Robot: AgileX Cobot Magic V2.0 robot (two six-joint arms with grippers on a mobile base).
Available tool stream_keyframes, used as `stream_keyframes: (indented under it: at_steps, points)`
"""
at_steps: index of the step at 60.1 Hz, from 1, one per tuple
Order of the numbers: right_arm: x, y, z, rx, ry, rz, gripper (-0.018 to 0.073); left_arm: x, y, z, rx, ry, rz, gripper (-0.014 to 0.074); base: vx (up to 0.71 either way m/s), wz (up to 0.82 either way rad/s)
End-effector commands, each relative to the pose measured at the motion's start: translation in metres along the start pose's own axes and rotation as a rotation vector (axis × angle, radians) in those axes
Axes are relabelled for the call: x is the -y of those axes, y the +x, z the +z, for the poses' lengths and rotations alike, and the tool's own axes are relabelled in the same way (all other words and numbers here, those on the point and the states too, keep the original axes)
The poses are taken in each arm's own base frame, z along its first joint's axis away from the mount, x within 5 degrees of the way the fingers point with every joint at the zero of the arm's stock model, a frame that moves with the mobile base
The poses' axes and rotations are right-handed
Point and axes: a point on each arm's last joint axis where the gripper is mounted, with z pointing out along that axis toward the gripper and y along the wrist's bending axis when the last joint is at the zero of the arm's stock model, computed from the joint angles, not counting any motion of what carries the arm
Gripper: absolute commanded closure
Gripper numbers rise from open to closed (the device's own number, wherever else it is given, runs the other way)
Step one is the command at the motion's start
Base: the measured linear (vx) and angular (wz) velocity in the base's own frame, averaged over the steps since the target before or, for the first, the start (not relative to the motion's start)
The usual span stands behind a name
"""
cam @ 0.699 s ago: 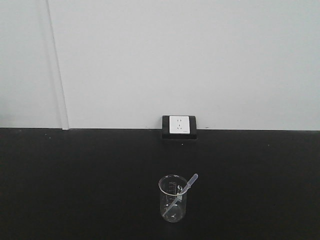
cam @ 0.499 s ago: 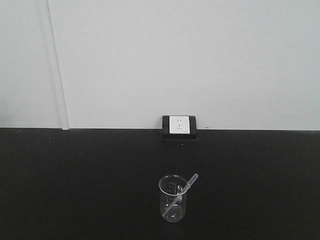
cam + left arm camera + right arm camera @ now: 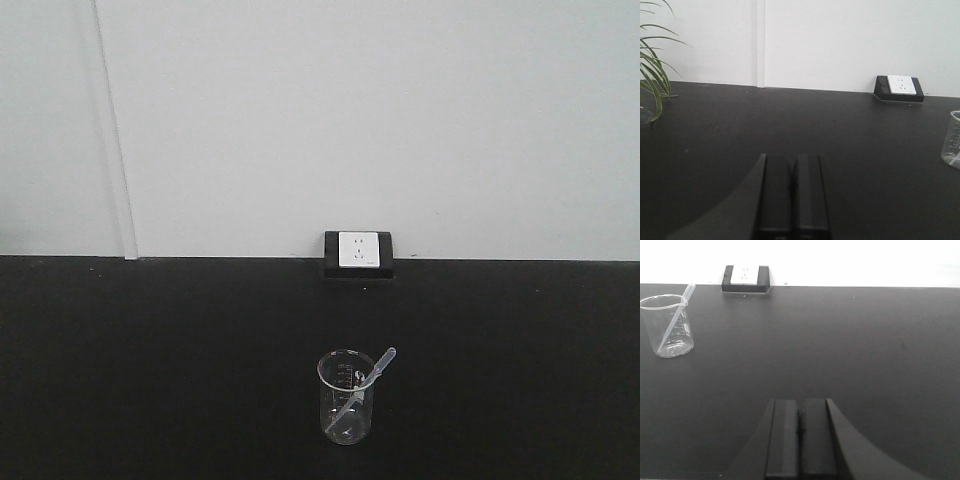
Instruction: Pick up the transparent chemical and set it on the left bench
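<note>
Left gripper (image 3: 791, 195) and right gripper (image 3: 799, 440) are both sitting pinched shut, empty. Beaker (image 3: 667, 327) is standing ahead-left of the right one, well apart; I'd be opening wide, dodging that leaning pipette (image 3: 676, 317).

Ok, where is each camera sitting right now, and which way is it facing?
Exterior front-facing: looks head-on over the black bench at the white wall; beaker with pipette in front of the socket; no robot parts show.
Left wrist: behind the shut left hand, looking across the bench; plant left, beaker cut off at the right edge.
Right wrist: behind the shut right hand; beaker far left.
Shared: all three show beaker and socket.
</note>
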Motion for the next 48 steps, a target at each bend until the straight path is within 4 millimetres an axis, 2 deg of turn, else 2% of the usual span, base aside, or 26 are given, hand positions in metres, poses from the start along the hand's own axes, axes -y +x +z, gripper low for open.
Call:
stream_keyframes:
  at_steps: [1, 14, 21, 24, 39, 48]
  points:
    - [0.0, -0.006, -0.001, 0.094, 0.007, -0.009, 0.0566, 0.0, -0.003, -0.001, 0.081, -0.002, -0.009, 0.06, 0.0, 0.0]
    - [0.0, -0.006, -0.001, 0.094, 0.007, -0.009, 0.0566, 0.0, -0.003, -0.001, 0.081, -0.002, -0.009, 0.06, 0.0, 0.0]
    - [0.002, -0.008, -0.001, 0.11, 0.037, -0.195, 0.0566, 0.0, -0.003, -0.001, 0.081, -0.002, -0.009, 0.06, 0.0, 0.0]
    - [0.002, -0.009, -0.001, 0.123, 0.041, -0.22, 0.0566, 0.0, -0.003, -0.001, 0.081, -0.002, -0.009, 0.06, 0.0, 0.0]
    - [0.001, -0.023, -0.004, 0.275, 0.002, 0.067, 0.0566, 0.0, -0.003, -0.001, 0.081, -0.002, -0.009, 0.06, 0.0, 0.0]
    - [0.001, -0.023, -0.004, 0.284, -0.001, 0.088, 0.0566, 0.0, -0.003, -0.001, 0.081, -0.002, -0.009, 0.06, 0.0, 0.0]
